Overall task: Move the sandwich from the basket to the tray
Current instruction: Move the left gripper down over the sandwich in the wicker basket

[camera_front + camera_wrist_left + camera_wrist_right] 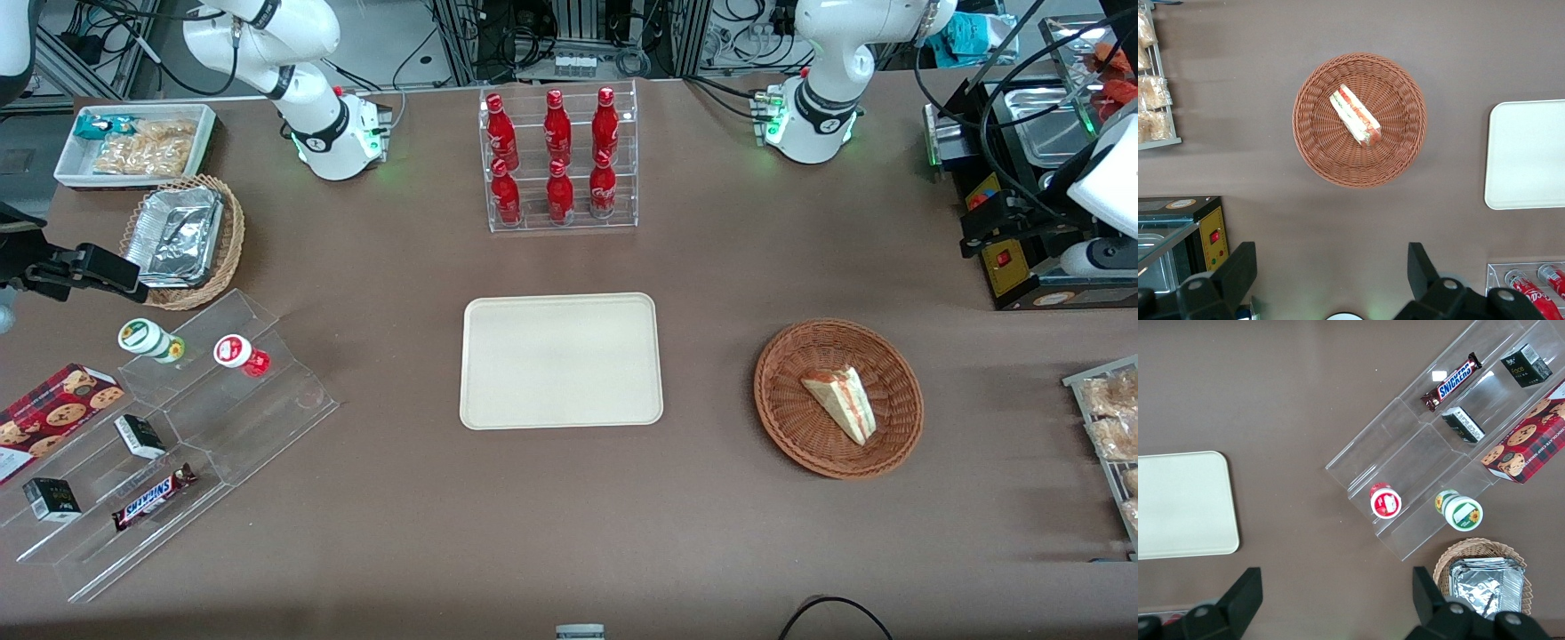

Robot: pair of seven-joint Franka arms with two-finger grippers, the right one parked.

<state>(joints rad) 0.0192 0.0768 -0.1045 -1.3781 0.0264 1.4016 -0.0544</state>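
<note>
Gripper [1331, 273] agape above sandwich [1355, 115], in front and wrist views.

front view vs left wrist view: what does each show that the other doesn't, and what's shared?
Only the front view: the tan wicker basket with foil trays, the clear stepped display stand with the Snickers bar, and the red cookie box.

Both: the left arm's gripper, open, high above the table.

Also in both: the round reddish-brown wicker basket holding the wrapped triangular sandwich, the empty cream rectangular tray, and the red bottles.
</note>
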